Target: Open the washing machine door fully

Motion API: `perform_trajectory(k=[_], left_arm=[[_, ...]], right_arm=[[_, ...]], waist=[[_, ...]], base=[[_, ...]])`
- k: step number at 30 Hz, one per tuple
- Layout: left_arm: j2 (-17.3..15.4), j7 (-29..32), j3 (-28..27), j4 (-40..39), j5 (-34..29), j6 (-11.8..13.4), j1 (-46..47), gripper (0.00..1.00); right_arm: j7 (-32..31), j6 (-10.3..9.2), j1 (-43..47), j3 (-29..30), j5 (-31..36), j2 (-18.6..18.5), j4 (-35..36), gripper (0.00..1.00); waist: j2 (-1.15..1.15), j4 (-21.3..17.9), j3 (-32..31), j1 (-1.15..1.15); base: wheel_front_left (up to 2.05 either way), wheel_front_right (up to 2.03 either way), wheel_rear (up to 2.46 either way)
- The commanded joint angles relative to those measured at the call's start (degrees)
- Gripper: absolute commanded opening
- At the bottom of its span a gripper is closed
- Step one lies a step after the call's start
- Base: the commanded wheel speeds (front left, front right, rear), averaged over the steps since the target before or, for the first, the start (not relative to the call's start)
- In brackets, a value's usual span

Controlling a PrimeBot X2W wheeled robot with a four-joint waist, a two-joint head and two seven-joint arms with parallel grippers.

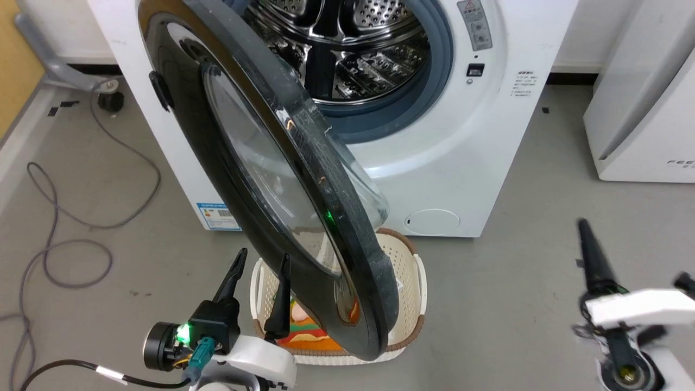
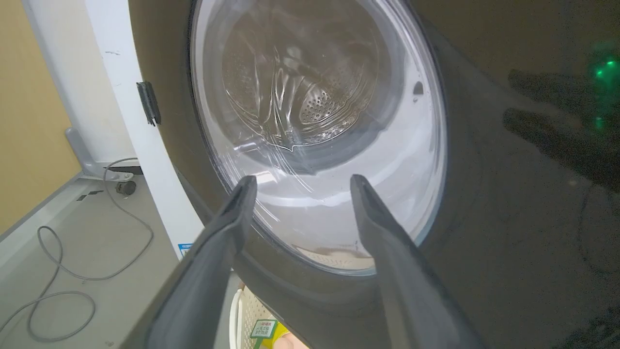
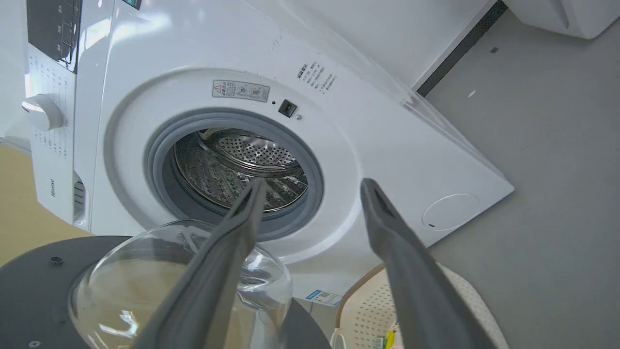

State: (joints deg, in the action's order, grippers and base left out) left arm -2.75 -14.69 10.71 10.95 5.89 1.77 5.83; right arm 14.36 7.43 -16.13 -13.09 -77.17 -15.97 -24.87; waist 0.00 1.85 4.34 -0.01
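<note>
Head view: door [image 1: 271, 179] half-open, centre frame, above basket [image 1: 418, 282].
Left gripper [image 1: 263, 255]: spread, empty, lower left, near door's outer face.
Right gripper [image 3: 312, 182]: spread, empty.
Handling: likely heavy, stiff, glossy-slick; hook the black rim, not the glass.

The washing machine door [image 1: 255, 174] is glossy black, the machine [image 1: 461, 152] white, the hole-dotted basket [image 1: 414, 282] cream, the floor [image 1: 516, 304] grey.

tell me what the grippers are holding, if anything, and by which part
Nothing is held. The left gripper, jaws open, faces the washing machine door; the right gripper is open too, away from it.
</note>
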Motion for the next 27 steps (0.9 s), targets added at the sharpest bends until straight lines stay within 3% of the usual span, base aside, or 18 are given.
perform_trajectory(k=[1,4,7,10,13,19,27], left_arm=[[-0.12,-0.30,-0.10,0.08,0.13,-0.27,-0.64,1.00],[-0.12,-0.30,-0.51,0.09,0.34,-0.14,-0.93,1.00],[-0.12,-0.30,-0.89,0.06,0.52,0.04,-1.22,1.00],[-0.12,-0.30,-1.22,0.25,0.59,-0.02,-1.42,1.00],[-0.12,-0.30,-1.47,0.42,0.52,-0.09,-1.56,1.00],[-0.12,-0.30,-2.00,0.60,0.47,-0.13,-1.72,1.00],[-0.12,-0.30,-2.85,0.85,0.40,-0.13,-1.94,1.00]], right_arm=[[0.29,0.06,0.83,0.58,1.29,-0.24,-0.21,1.00],[0.58,0.06,2.88,9.05,16.01,0.45,1.12,1.00],[0.61,0.06,6.15,16.86,33.82,4.35,6.91,1.00],[0.62,0.06,9.89,19.88,49.44,8.50,13.62,1.00],[0.62,0.06,13.66,19.38,59.24,11.02,18.37,1.00],[-0.19,0.06,19.73,15.71,69.43,12.79,22.02,1.00],[-0.07,0.06,21.51,13.75,71.74,13.07,19.38,1.00]], waist=[[0.00,-0.12,-0.23,0.01],[0.00,-0.46,-0.62,0.01],[0.00,-0.75,-1.01,0.01],[0.00,-0.85,-1.47,0.01],[0.00,-0.89,-1.88,0.01],[0.00,-0.87,-2.13,0.01],[0.00,-1.08,-2.06,0.01]], base=[[0.00,0.00,0.00],[0.00,0.00,0.00],[0.00,0.00,0.00],[0.00,0.00,0.00],[0.00,0.00,0.00],[0.00,0.00,0.00],[0.00,0.00,0.00]])
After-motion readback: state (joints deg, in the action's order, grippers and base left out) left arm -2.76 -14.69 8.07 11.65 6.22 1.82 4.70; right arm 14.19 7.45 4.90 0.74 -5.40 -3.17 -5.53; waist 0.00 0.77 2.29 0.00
